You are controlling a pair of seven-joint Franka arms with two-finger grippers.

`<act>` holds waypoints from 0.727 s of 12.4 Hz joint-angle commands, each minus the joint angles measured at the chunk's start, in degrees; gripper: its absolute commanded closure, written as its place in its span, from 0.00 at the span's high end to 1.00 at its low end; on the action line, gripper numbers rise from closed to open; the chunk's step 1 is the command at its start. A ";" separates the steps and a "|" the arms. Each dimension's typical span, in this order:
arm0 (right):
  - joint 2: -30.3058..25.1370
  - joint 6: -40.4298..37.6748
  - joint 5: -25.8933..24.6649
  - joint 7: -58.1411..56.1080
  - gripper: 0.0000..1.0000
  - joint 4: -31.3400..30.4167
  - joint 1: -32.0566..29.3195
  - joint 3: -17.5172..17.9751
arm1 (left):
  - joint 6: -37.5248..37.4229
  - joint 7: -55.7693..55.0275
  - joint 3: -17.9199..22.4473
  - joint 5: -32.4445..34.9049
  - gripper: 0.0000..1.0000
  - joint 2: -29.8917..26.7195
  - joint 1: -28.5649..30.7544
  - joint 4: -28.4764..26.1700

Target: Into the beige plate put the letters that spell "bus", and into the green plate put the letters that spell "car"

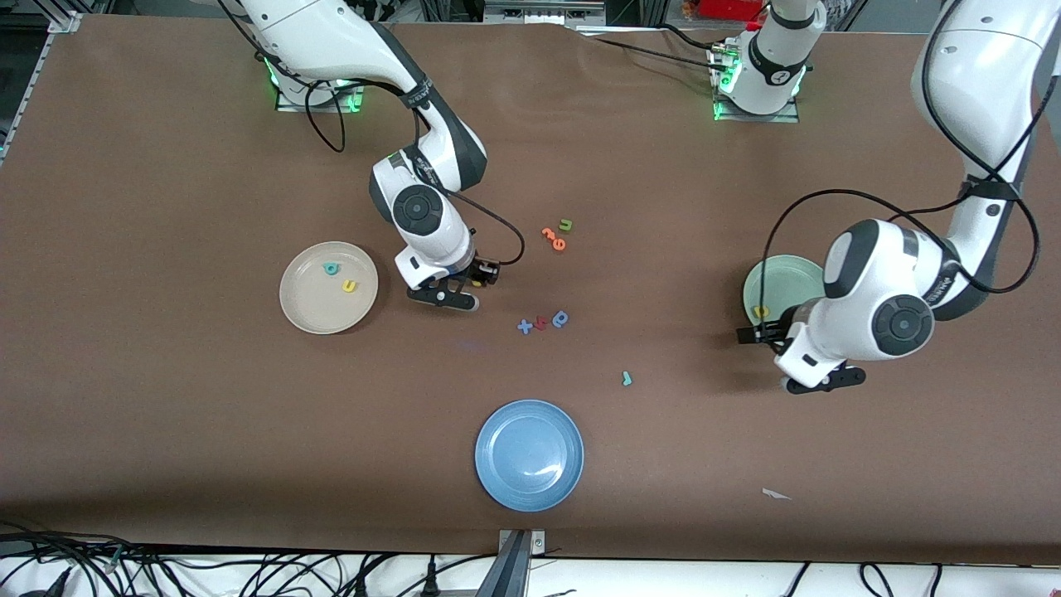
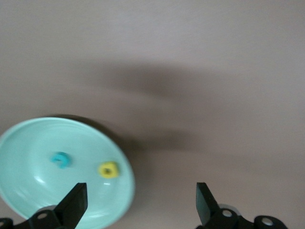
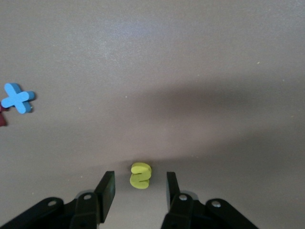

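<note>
Right gripper, low on the table beside the beige plate, its fingers apart and straddling the yellow "s" without touching it. The s lies flat (long axis running along the fingers). Teal "b" and yellow "u" lie in the beige plate. Left gripper, spread wide over the green plate, which holds the teal "c" and yellow "a". Thin teal "r" lies mid-table.

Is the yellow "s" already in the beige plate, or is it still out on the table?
Out. The yellow "s" lies on the brown table between the right gripper's open fingers, beside the beige plate, which holds only two letters.
</note>
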 commanded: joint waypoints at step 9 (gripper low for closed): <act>1.94 2.36 -1.17 3.50 0.47 -0.23 2.19 -1.44 | 22.15 -26.80 6.08 -1.04 1.00 12.42 -18.02 7.54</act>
